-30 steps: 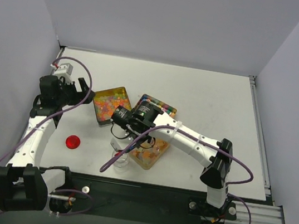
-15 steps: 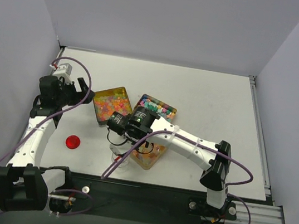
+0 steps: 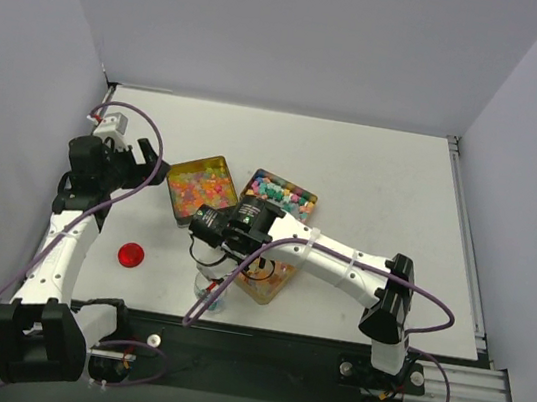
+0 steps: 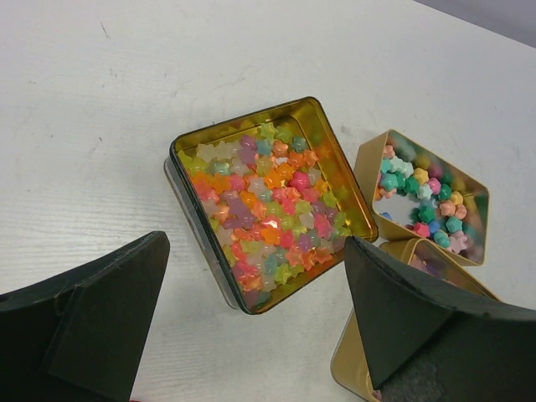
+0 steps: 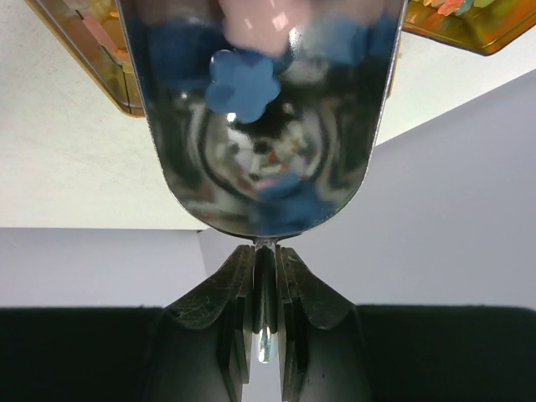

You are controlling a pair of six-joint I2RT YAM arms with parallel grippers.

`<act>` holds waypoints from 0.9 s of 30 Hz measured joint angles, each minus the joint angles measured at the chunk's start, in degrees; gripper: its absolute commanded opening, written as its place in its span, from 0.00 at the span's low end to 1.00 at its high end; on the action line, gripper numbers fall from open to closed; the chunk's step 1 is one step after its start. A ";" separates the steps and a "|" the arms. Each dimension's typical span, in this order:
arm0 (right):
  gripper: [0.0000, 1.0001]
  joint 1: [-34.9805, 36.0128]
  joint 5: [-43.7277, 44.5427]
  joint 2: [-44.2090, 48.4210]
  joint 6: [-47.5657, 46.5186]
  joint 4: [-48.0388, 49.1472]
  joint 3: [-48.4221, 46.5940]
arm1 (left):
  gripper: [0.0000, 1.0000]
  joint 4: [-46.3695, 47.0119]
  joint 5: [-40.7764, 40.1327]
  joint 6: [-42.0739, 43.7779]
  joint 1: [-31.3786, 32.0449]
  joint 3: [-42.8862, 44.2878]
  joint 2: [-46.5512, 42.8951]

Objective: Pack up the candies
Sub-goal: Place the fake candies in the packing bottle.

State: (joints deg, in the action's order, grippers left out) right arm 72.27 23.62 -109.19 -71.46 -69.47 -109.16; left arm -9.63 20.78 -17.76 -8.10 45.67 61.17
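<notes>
right fingers (image 5: pixel 209 335) clamp a metal scoop (image 5: pixel 260 159) by its handle, blue candy (image 5: pixel 243 84) inside; left fingers (image 4: pixel 92 327) gape wide near a tin (image 4: pixel 345 194) of candies (image 4: pixel 268 201).

no writing, label or number can be read.

gold tin (image 4: pixel 335 176): directly ahead of left gripper (image 4: pixel 255 251) | second tin (image 4: pixel 377 180): ahead, right | red lid (image 3: pixel 130 254): on table (image 3: pixel 375 166), behind it | metal scoop (image 5: pixel 260 126): stem between right gripper (image 5: pixel 264 260) fingers
</notes>
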 measured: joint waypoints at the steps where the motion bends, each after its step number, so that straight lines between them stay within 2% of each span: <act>1: 0.00 0.04 0.17 0.00 -0.02 0.07 0.04 | 0.97 0.00 0.00 -0.02 -0.02 0.00 0.00; 21: 0.00 3.17 3.54 0.00 -1.42 0.94 0.76 | 0.98 0.04 0.52 -0.26 -0.28 0.00 0.00; 24: 0.00 2.91 3.48 0.00 -0.72 1.01 0.61 | 0.97 0.76 3.04 -1.18 -0.31 0.00 -0.11; 27: 0.00 0.35 0.98 0.00 2.19 1.03 -1.68 | 0.95 2.78 8.85 -2.69 -0.33 0.02 -0.11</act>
State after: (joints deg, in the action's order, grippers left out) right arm 72.62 24.60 -109.19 -69.28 -68.45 -110.85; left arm -6.85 29.63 -20.45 -8.43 45.69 61.06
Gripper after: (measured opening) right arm 0.142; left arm 0.975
